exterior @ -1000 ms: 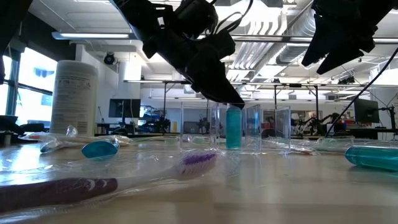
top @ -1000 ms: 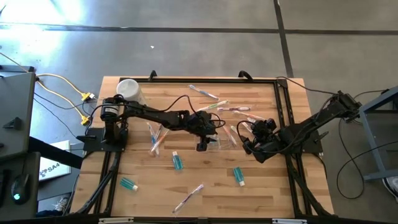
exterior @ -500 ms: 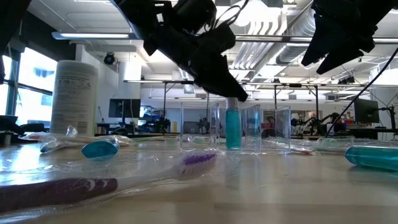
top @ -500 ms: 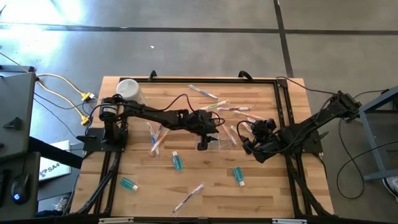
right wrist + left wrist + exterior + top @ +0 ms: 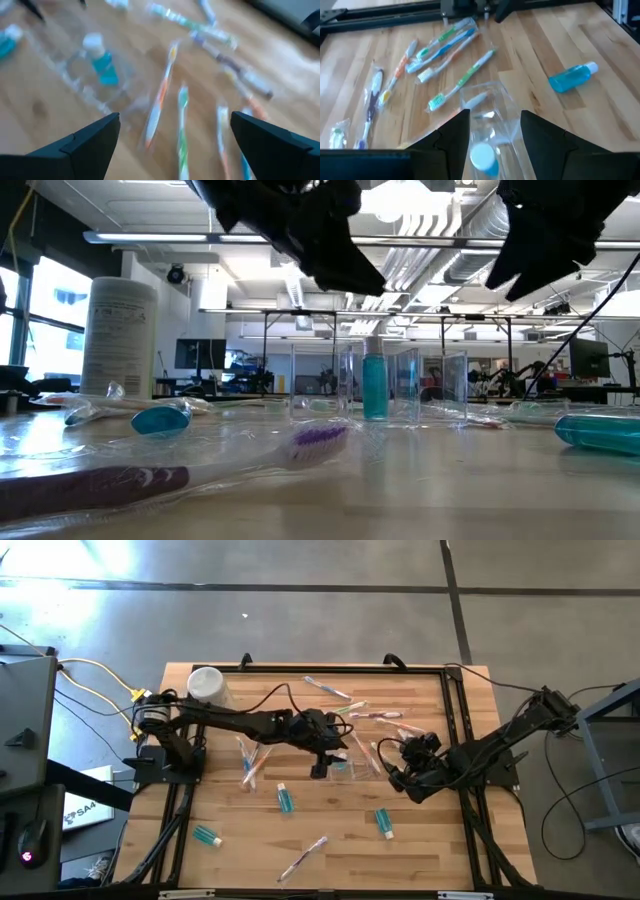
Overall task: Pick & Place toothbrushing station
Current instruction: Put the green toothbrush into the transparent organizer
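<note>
High view: my left gripper [image 5: 321,766] hangs over the holder [image 5: 342,768] mid-table; the right gripper [image 5: 397,775] waits just beside it.

Low view: a bottle [image 5: 375,386] stands upright in the holder's compartment.

Left wrist: fingers [image 5: 452,135] apart, empty above the bottle's cap.

Right wrist: jaws wide, empty.

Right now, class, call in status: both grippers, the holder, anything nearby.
Left gripper open above clear holder, blue bottle standing inside. Right gripper open, empty. Toothbrushes scattered beside holder.
</note>
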`<control>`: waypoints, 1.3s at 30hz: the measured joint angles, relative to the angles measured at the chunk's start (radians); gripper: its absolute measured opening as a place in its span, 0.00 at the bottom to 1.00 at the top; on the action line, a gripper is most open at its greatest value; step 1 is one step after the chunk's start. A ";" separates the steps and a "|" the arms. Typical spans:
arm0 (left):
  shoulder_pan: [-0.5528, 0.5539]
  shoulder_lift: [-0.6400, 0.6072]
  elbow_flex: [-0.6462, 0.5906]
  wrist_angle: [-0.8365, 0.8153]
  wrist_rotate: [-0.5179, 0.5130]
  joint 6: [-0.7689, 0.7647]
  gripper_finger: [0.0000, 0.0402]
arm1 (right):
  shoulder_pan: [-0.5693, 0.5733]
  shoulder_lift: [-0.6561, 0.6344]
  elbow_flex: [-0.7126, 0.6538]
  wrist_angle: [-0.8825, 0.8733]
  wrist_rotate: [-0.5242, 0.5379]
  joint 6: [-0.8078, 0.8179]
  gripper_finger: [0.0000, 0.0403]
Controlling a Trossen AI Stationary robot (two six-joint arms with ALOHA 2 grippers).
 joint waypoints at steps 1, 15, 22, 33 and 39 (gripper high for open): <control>-0.005 -0.017 0.000 -0.040 -0.007 0.000 0.43 | -0.001 0.009 0.000 -0.002 -0.030 0.000 0.92; -0.069 -0.165 0.000 -0.279 -0.036 -0.025 0.43 | -0.034 0.176 -0.098 0.014 -0.296 0.008 0.83; -0.083 -0.165 0.000 -0.285 -0.037 -0.029 0.43 | -0.096 0.267 -0.098 0.060 -0.315 -0.064 0.74; -0.085 -0.165 0.000 -0.334 -0.037 -0.059 0.43 | -0.217 0.406 -0.092 0.090 -0.430 -0.090 0.70; -0.104 -0.165 0.000 -0.342 -0.035 -0.063 0.43 | -0.278 0.425 -0.089 0.100 -0.536 -0.101 0.68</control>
